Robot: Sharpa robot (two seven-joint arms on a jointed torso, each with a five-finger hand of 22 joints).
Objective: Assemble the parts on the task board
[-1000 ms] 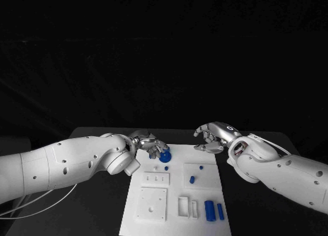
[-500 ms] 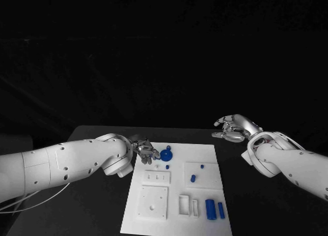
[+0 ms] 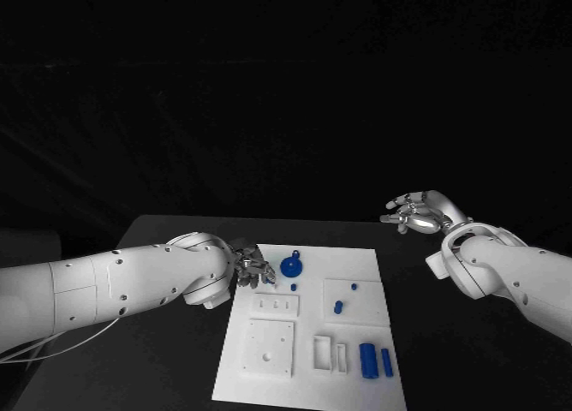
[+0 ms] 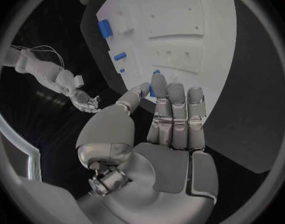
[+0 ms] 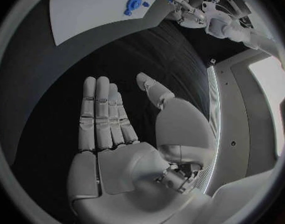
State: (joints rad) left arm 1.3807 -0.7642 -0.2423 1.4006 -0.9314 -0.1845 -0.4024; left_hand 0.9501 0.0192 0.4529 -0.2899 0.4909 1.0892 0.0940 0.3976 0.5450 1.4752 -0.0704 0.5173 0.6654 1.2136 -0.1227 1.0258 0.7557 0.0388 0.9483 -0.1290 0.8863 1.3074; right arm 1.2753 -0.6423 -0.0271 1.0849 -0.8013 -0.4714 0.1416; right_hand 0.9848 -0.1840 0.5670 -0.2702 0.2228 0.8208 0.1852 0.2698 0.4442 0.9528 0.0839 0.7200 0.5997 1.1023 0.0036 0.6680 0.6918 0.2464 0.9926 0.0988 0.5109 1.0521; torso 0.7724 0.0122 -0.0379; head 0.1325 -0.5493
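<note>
blue cylinder point(image 3: 366, 362) lies lengthwise along task board point(image 3: 360, 391).

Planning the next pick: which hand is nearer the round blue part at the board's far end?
Left. The left hand sits just beside the round blue part; the right hand hangs off the task board, farther away.

black desk point(image 3: 175, 342), matte, far edge straight. behind it a dark, faintly creased backdrop point(image 3: 286, 111) covers the whole rear. dim room; a pale lit strip point(image 5: 212, 114) to one side.
</note>
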